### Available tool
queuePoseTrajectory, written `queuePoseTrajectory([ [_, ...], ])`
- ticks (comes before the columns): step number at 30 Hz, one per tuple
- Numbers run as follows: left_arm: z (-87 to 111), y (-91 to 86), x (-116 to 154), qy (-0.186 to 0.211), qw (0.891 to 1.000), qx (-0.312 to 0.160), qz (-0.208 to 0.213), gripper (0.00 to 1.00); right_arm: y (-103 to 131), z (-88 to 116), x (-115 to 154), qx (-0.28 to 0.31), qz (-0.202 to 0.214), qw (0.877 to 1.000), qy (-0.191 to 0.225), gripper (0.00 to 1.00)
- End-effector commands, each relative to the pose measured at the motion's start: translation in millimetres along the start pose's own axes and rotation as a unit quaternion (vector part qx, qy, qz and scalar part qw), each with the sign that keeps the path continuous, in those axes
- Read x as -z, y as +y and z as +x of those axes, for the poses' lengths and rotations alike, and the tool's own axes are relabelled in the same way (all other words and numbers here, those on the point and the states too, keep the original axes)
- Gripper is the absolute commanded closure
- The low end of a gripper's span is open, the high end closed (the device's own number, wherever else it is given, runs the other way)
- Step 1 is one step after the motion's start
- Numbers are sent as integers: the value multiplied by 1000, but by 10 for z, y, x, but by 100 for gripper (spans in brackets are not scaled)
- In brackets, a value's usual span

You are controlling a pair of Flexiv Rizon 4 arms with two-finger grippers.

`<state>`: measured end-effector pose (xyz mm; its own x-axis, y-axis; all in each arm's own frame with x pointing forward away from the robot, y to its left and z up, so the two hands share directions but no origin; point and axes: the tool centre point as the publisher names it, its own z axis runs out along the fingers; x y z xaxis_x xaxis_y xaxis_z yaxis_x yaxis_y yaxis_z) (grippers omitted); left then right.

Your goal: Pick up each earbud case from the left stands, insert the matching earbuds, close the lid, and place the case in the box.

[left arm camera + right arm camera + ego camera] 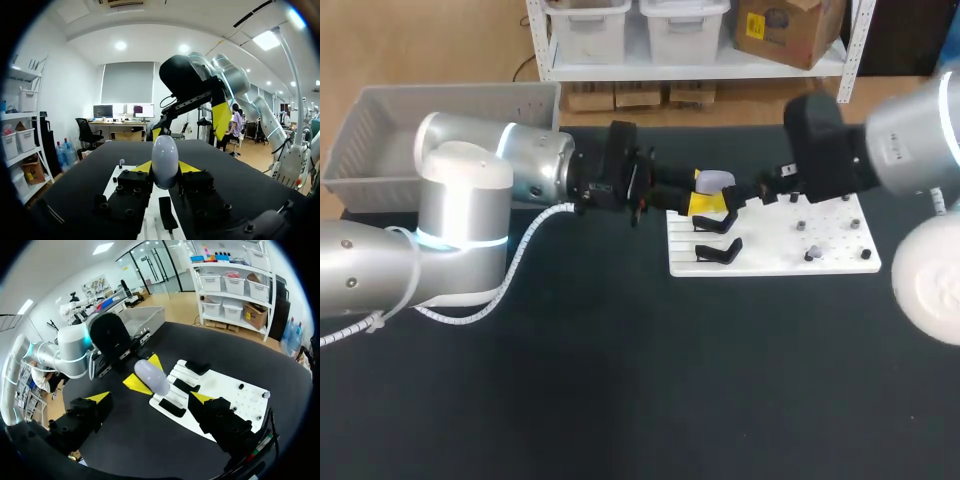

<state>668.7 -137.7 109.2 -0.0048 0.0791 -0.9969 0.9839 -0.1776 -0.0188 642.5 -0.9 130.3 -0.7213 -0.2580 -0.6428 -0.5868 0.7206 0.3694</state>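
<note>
My left gripper (703, 193) is shut on a pale lavender earbud case (715, 181) and holds it above the back left corner of the white board (840, 262). From the left wrist, the case (165, 159) stands upright between the yellow tips of this gripper (165, 168), its lid closed. My right gripper (738, 200) is open just right of the case; its yellow tips (221, 120) hang behind and above it. From the right wrist, the case (152, 377) lies ahead of the open gripper (150, 397), between the spread fingers. Three black stands (718, 250) on the board are bare.
Small dark earbuds and pegs (809, 256) dot the right half of the board. A grey plastic bin (380, 120) stands at the back left, behind my left arm. Black tabletop (650, 380) spreads in front of the board.
</note>
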Motion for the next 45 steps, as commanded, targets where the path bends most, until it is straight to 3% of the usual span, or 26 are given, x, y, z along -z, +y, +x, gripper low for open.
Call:
queuePoseTrajectory([
  [1, 7, 8, 1, -1, 1000, 0, 0, 100, -55, -47, -52, -1, -47, 999, 2, 0],
  [29, 7, 8, 1, -1, 1000, 0, 0, 100, -245, -117, -206, -34, -25, 999, 11, 0],
  [41, 7, 8, 1, -1, 1000, 0, 0, 100, -301, -315, -19, -26, -2, 1000, -13, 0],
  [45, 7, 8, 1, -1, 1000, 0, 0, 100, -293, -462, 214, 14, 47, 998, -29, 0],
])
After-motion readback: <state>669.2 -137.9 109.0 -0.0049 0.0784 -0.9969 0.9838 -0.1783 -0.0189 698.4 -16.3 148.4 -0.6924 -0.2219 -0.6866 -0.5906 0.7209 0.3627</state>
